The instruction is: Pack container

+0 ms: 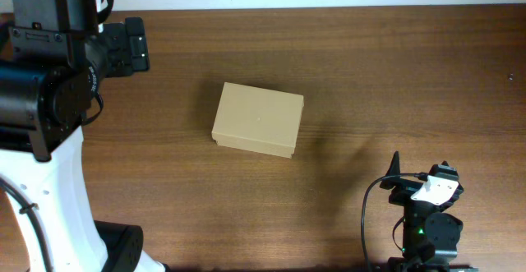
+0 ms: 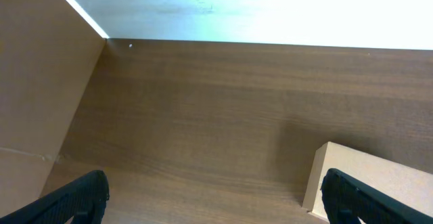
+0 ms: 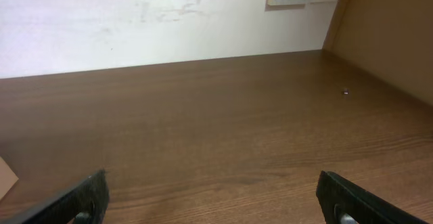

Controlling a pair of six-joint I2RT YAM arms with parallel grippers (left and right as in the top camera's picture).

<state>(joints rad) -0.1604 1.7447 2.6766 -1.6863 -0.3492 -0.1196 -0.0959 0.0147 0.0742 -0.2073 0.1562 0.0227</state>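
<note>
Apart: container (image 1: 258, 120), L arm (image 1: 49, 87), R arm (image 1: 427, 223)

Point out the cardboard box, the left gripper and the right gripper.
cardboard box (image 1: 258, 119), overhead view, middle of its closed top.
left gripper (image 2: 213, 180), left wrist view, midway between its open fingers.
right gripper (image 3: 211, 178), right wrist view, midway between its open fingers.

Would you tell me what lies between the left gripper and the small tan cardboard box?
Only bare brown wooden table separates the left gripper from the tan cardboard box, per the overhead view.
</note>
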